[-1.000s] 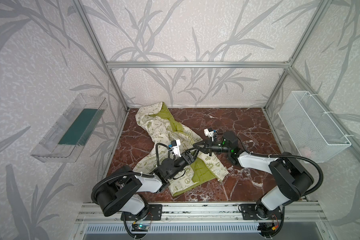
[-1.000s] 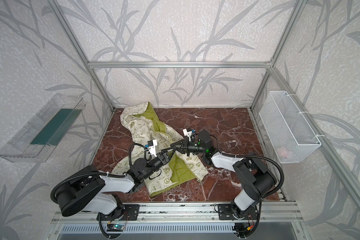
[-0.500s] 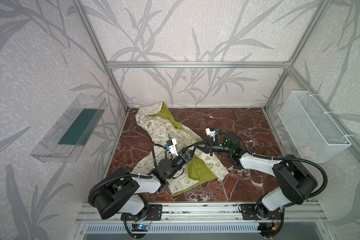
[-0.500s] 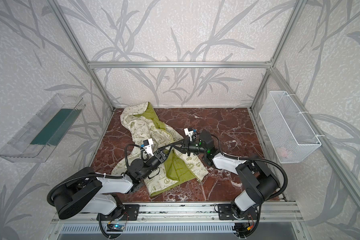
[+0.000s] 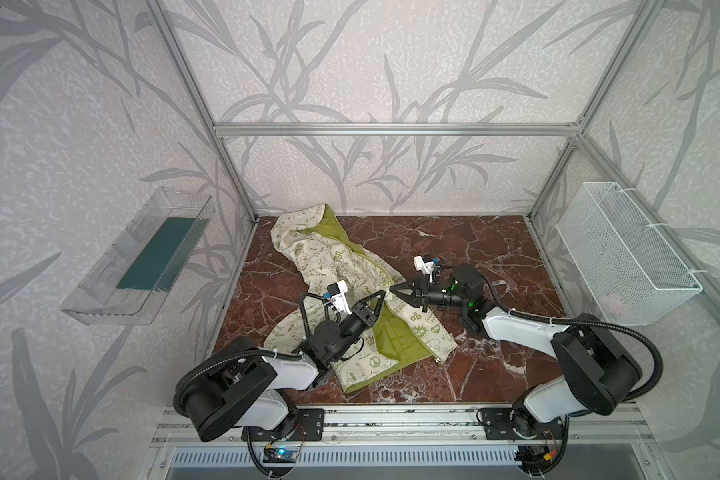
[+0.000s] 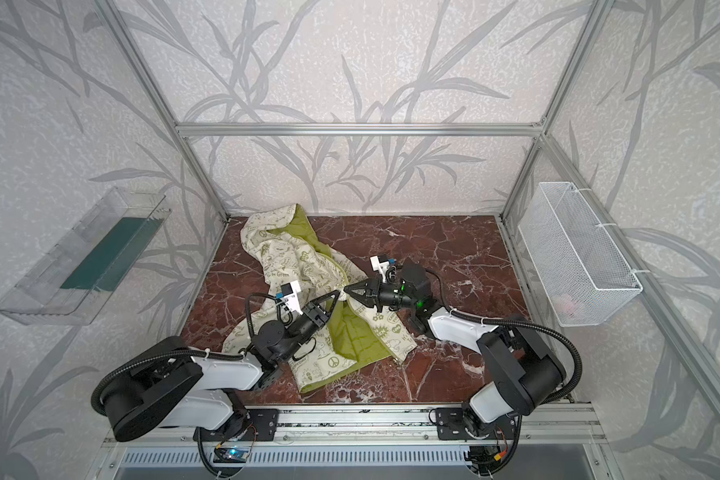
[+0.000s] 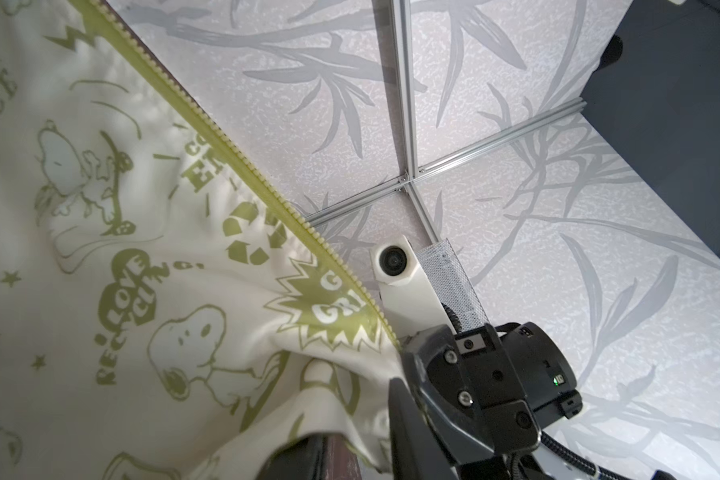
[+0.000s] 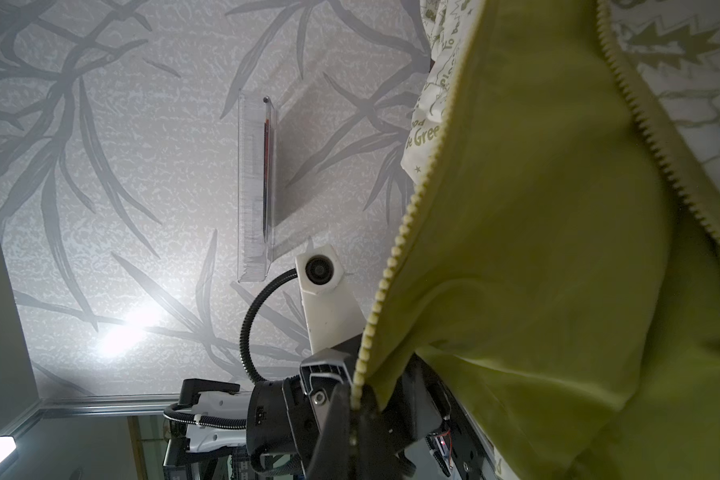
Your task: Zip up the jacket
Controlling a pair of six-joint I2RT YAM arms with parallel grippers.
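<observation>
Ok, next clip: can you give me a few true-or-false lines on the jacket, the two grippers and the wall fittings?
1. The jacket is zipped shut. False: it lies open, with its green lining showing.
2. The left gripper and right gripper nearly meet tip to tip over the jacket. True.
3. The right gripper is open over bare table. False: it is shut on a zipper edge of the jacket.
4. A white wire basket hangs on the right wall. True.
5. One end of the jacket lies near the back left corner. True.
</observation>
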